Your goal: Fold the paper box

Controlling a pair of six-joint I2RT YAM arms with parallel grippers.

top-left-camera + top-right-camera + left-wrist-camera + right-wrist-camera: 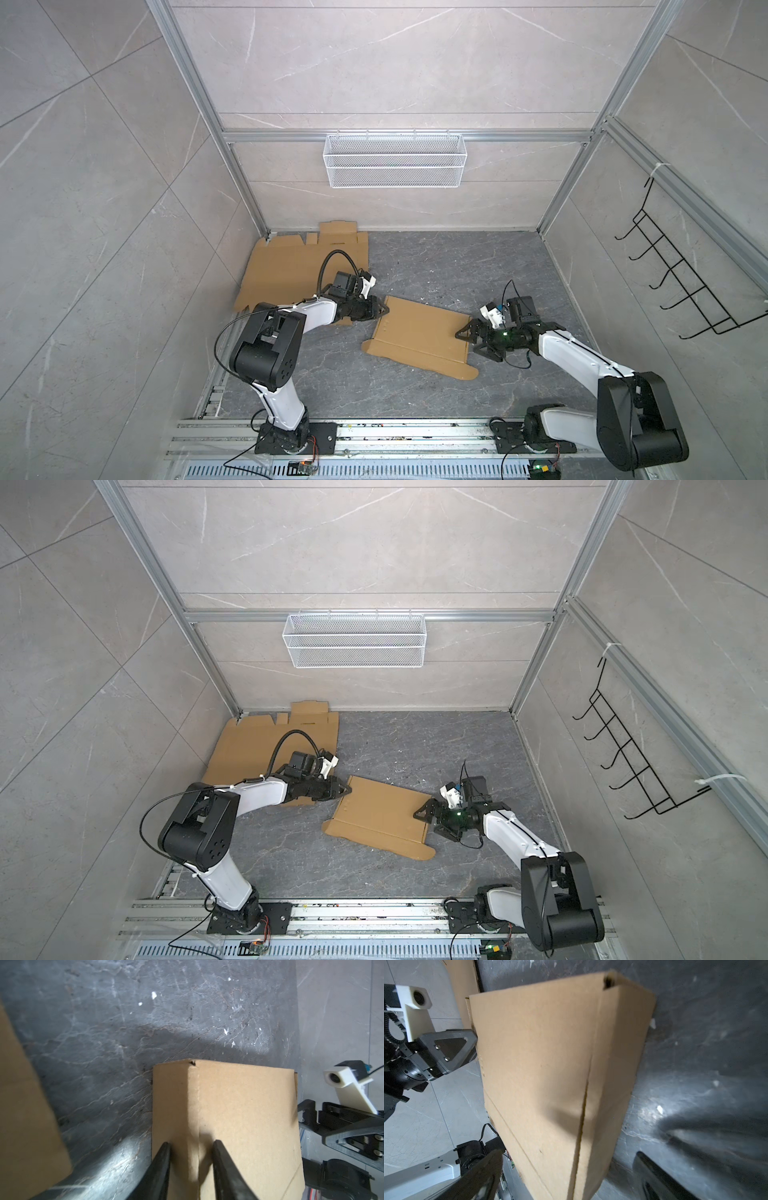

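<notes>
Paper box point(419, 336): partly folded, centre floor point(457, 257) in both top views.
Left gripper point(384, 311): at its upper-left corner, jaws slightly parted over a crease point(193, 1105); grip cannot be told.
Right gripper point(465, 343): spread wide at right edge, fingers point(481, 1169) blurred.
Spare cardboard point(286, 270): upper left, partly hidden.

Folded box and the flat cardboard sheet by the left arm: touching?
Apart. The left wrist view shows a band of bare floor between the folded box and the flat cardboard sheet.
</notes>
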